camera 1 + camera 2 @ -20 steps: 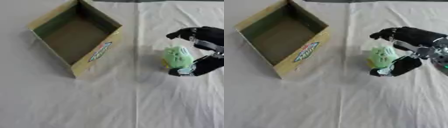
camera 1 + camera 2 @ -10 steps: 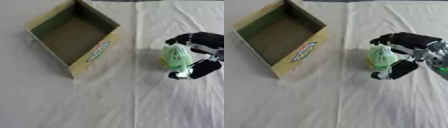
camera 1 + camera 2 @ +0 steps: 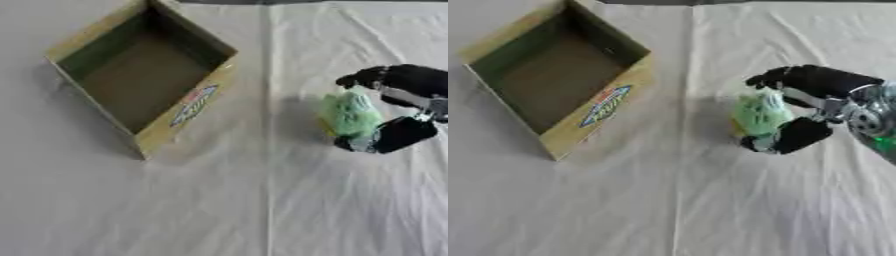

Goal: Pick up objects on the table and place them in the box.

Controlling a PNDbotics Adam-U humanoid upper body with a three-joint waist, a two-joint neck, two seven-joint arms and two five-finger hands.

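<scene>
Your right hand [image 3: 811, 107] comes in from the right edge of the frame, at mid-height, black with a silver joint behind it. Its fingers [image 3: 776, 77] curl over the top of a pale green object [image 3: 760, 114], and its thumb [image 3: 789, 137] closes in from below, with the hand still open around the object. The green object sits right of centre, soft-looking and rounded, with a hint of yellow at its lower left; you cannot tell what it is beyond that. A faint shadow lies on the cloth just left of it. The box [image 3: 140, 75] stands in the upper left of the frame, well apart from the hand: open cardboard, turned at an angle, its inside dark and bare, a coloured label on its outer wall facing lower right. Box and object rest on a table covered by a white cloth [image 3: 219, 200], creased, with a straight fold running top to bottom near the centre. Your left hand shows in neither view.
</scene>
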